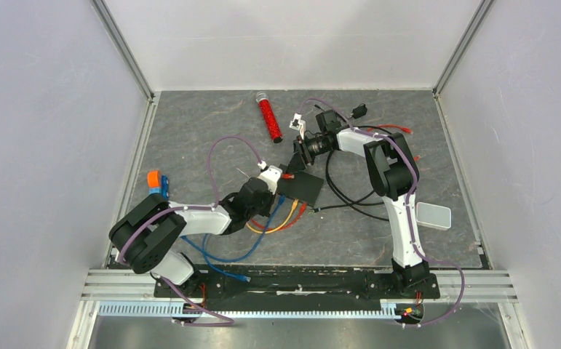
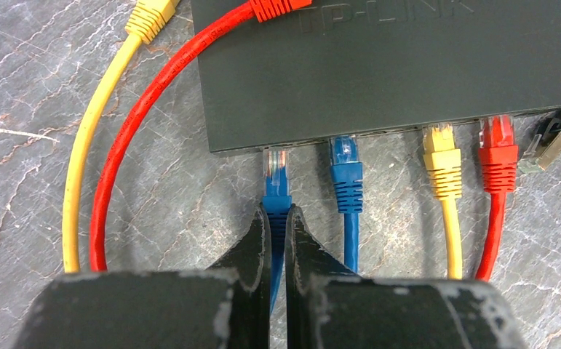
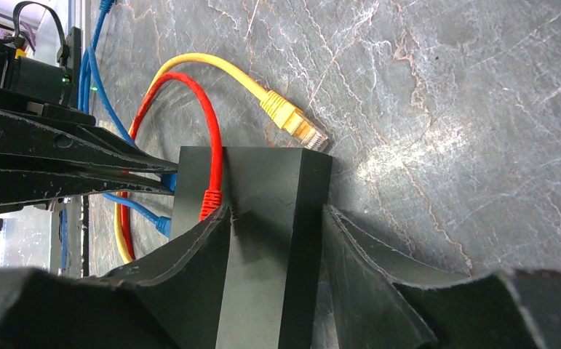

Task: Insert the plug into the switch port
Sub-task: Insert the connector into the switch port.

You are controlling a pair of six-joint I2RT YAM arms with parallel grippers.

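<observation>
The black switch box point(image 2: 386, 69) lies flat, with its row of ports along the near edge. My left gripper point(image 2: 279, 212) is shut on the ribbed boot of a blue plug point(image 2: 276, 166). The plug's clear tip sits at the mouth of the leftmost switch port point(image 2: 276, 147), and most of the tip is outside. To the right, a blue plug point(image 2: 345, 156), a yellow plug point(image 2: 441, 149) and a red plug point(image 2: 498, 142) sit in other ports. My right gripper point(image 3: 276, 214) is part open around the edge of the switch box point(image 3: 263, 189), with one finger over its top face and the other beside its dark side.
A loose yellow plug point(image 2: 150, 14) and a red plug point(image 2: 277, 7) lie at the switch's far side. A teal-and-black connector point(image 2: 557, 138) lies right of the box. A red tube point(image 1: 268, 116) and a white rounded box point(image 1: 434, 216) lie on the mat, with black cables point(image 1: 343, 193) between them.
</observation>
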